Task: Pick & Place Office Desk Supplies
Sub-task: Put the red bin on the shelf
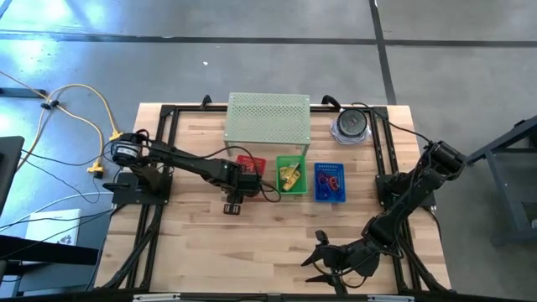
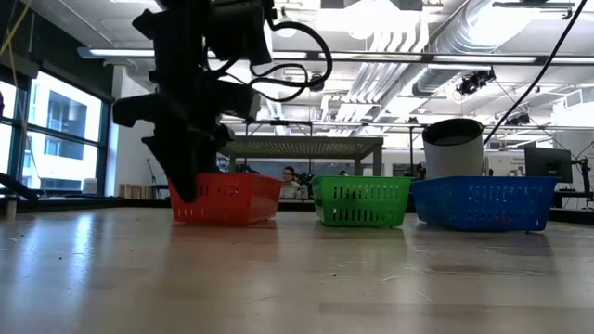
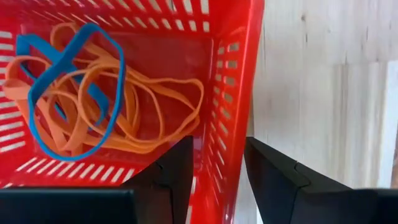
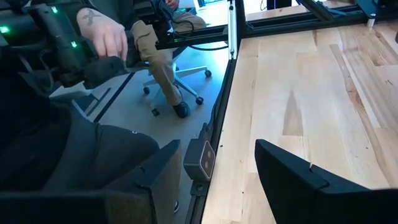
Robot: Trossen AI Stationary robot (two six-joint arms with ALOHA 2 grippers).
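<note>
Right gripper (image 1: 317,256): mine, parked at the table's near edge, well in front of the red basket and off toward the blue basket's side; fingers about half open, nothing between them.
Person: a hand (image 4: 106,36) and a bent leg (image 4: 158,59) by a chair show past that edge in my right wrist view, off the table.
Table (image 1: 201,243): I see no loose supplies on the bare wood in front of the baskets.
Left gripper (image 3: 214,165): mine, at the red basket's front corner; fingers a narrow gap apart, straddling the basket's wall, 1 inside and 1 outside. They grip no band.
Red basket (image 3: 239,93): holds a tangle of orange rubber bands (image 3: 137,106) with 2 blue rubber bands (image 3: 74,93) lying among them.
Green basket (image 1: 291,174): just beside the red basket; yellow boxes (image 1: 290,177) inside.
Blue basket (image 1: 330,181): beyond the green one from the red basket; red-handled scissors inside.
Progress: I judge the sorting nearly done, perhaps finished; what remains, if anything, I cannot tell.
</note>
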